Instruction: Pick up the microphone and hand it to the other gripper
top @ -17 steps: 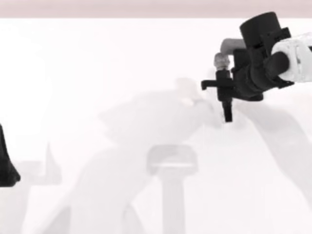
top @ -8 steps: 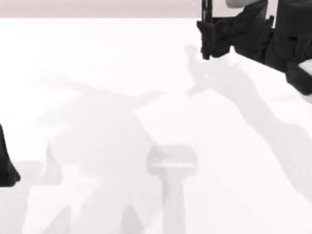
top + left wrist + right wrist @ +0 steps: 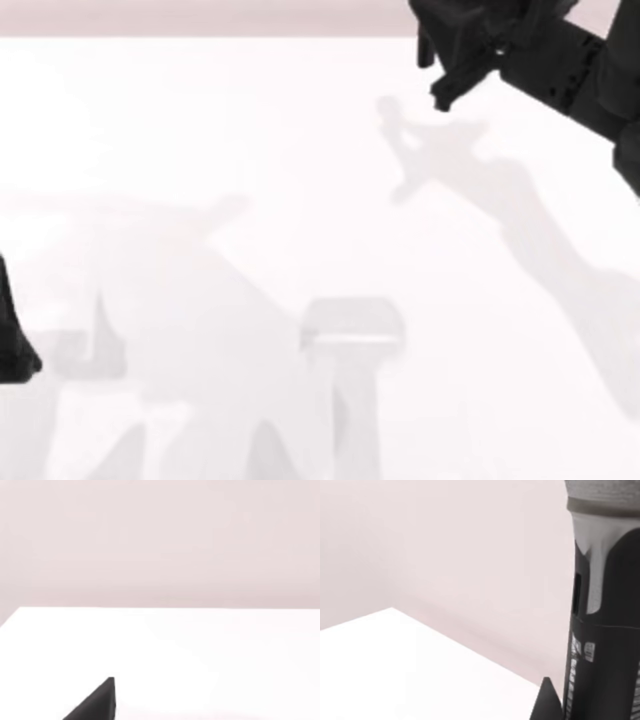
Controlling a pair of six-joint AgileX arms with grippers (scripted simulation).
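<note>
Up at the far right corner of the table (image 3: 200, 150), my right arm (image 3: 560, 70) reaches in from the top view's right edge, a dark bulk partly cut off by the picture's upper border. Its gripper (image 3: 445, 70) sits at the arm's left end, raised above the surface, with a soft shadow (image 3: 440, 160) cast on the white tabletop just beneath and beside it. From overhead I cannot make out the microphone itself among the dark shapes.

On the right wrist view the microphone (image 3: 600, 610) fills the near side of the picture: its grey mesh head is at the top, a pale grey collar runs down into the black handle, and small white markings show lower on the handle. It stands upright against the pinkish wall, lifted off the table. One pointed black fingertip (image 3: 547, 702) lies right beside the handle's lower part, so the right pincer appears clenched around the handle, though I only see that one finger.

My left arm (image 3: 15, 340) stays parked at the top view's left edge, low and well apart from the right one. Its wrist view shows only the white table (image 3: 200, 660), the wall, and one dark finger (image 3: 97, 702); whether that pincer is released or clenched I cannot tell.
</note>
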